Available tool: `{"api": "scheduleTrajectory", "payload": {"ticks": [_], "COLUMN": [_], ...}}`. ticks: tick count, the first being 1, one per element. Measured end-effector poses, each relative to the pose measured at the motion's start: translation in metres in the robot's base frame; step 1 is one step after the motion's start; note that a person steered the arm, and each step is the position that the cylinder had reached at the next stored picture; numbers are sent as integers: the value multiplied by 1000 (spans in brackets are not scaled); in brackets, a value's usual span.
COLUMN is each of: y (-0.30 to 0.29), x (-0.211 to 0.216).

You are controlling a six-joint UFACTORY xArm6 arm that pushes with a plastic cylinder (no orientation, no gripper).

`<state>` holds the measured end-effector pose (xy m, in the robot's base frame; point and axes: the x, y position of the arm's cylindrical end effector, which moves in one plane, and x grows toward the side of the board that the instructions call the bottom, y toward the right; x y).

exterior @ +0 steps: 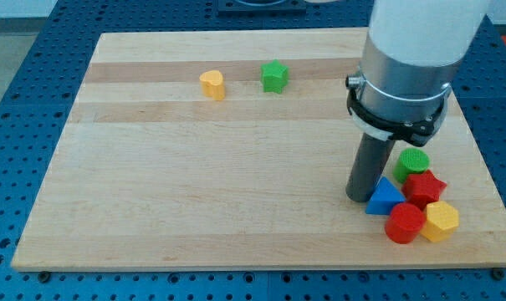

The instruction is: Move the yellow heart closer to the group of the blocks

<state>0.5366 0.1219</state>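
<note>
The yellow heart lies near the view's top, left of centre, on the wooden board. A green star-like block sits a little to its right. The group is at the view's bottom right: a green round block, a red star, a blue triangle, a red round block and a yellow hexagon-like block. My tip rests on the board just left of the blue triangle, close to or touching it, far from the yellow heart.
The arm's thick white and grey body hangs over the board's right side and hides part of it. The board lies on a blue perforated table.
</note>
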Motion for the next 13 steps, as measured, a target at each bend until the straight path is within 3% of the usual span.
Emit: {"api": "scheduleTrajectory", "payload": {"ticks": [2,4,5,6,7,8,9,11,12,13], "y": [-24,-176,-219,-260,-301,-293,-233,-133,-127,-152], "x": [-18,-114,-171,-211,-220,-240,-221,-135,-127,-149]}}
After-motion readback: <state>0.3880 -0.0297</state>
